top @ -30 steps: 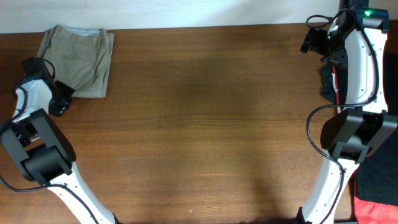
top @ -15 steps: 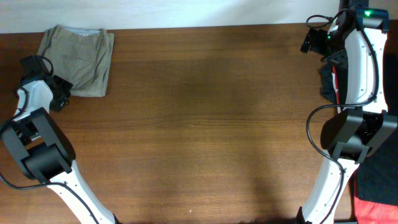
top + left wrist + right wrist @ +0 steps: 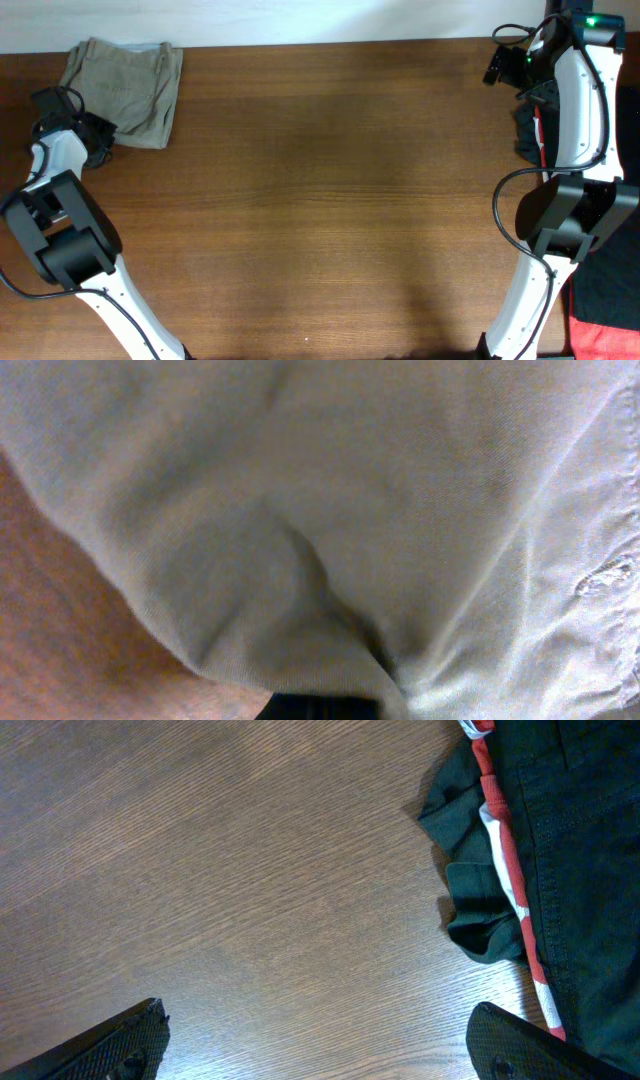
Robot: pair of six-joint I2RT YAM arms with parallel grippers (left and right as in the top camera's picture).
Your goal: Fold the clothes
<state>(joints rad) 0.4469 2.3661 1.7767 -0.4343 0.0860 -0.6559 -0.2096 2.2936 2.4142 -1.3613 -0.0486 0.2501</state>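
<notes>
The khaki shorts (image 3: pixel 125 88) lie folded in a small bundle at the table's far left corner. My left gripper (image 3: pixel 98 135) is at the bundle's near left corner, and the corner bunches toward it. In the left wrist view the shorts' fabric (image 3: pixel 330 490) fills the frame, with creases running down into the jaws; only a dark sliver of the gripper shows at the bottom edge. It looks shut on the shorts. My right gripper (image 3: pixel 320 1045) is open and empty above bare wood at the far right, and it also shows in the overhead view (image 3: pixel 497 68).
A black garment with a red-and-white stripe (image 3: pixel 540 840) lies just right of my right gripper, at the table's right edge (image 3: pixel 528 130). A red cloth (image 3: pixel 605 340) sits off the table at the near right.
My left gripper has moved toward the far left, dragging the shorts' near left corner with it; the bundle has shifted and its near edge now slants. The right arm has not moved.
</notes>
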